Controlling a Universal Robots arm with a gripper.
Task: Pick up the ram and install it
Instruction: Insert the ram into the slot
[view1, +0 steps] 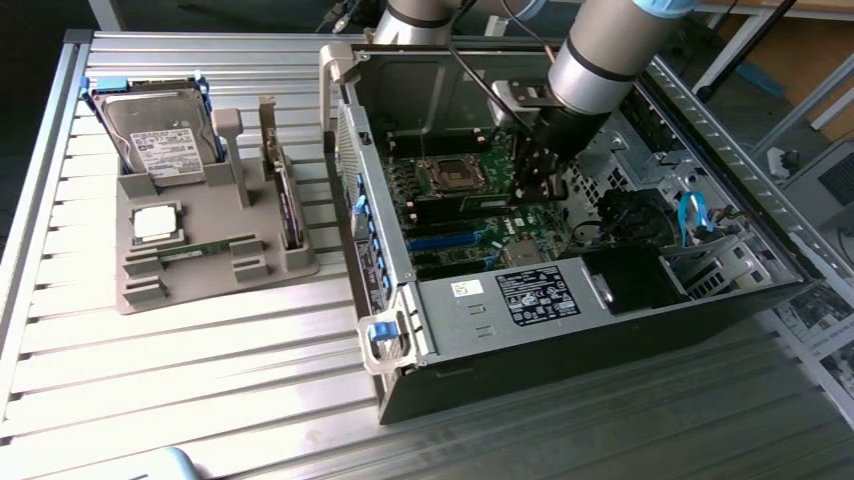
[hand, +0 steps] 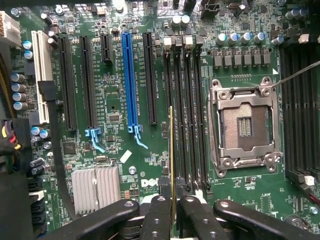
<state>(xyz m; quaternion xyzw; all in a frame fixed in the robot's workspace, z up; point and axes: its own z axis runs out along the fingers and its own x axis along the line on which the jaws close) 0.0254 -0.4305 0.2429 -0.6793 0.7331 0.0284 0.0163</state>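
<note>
Wrist view: the black gripper (hand: 172, 202) is clamped tight on the ram (hand: 172, 150), a long, thin green board stick seen from its narrow edge. The stick stands up between the two fingers (hand: 159, 210). It lines up with the first of four long black memory slots (hand: 186, 110) on the big green main board (hand: 115, 100). Whether the stick touches that slot cannot be told. Just beside the slots sits a square silver chip socket (hand: 243, 125). On the slots' other side is a long blue slot (hand: 129, 80). Near the fingers is a ribbed silver metal block (hand: 95, 187).

In the exterior view, the grey robot arm (view1: 601, 50) reaches down into the open black computer case (view1: 561, 360). The case lies on a ribbed metal table (view1: 174, 360). At the exterior view's left, a grey plastic tray (view1: 267, 270) holds a silver hard drive with a white label (view1: 160, 140), a square silver chip (view1: 156, 222) and another thin green stick (view1: 200, 248).
</note>
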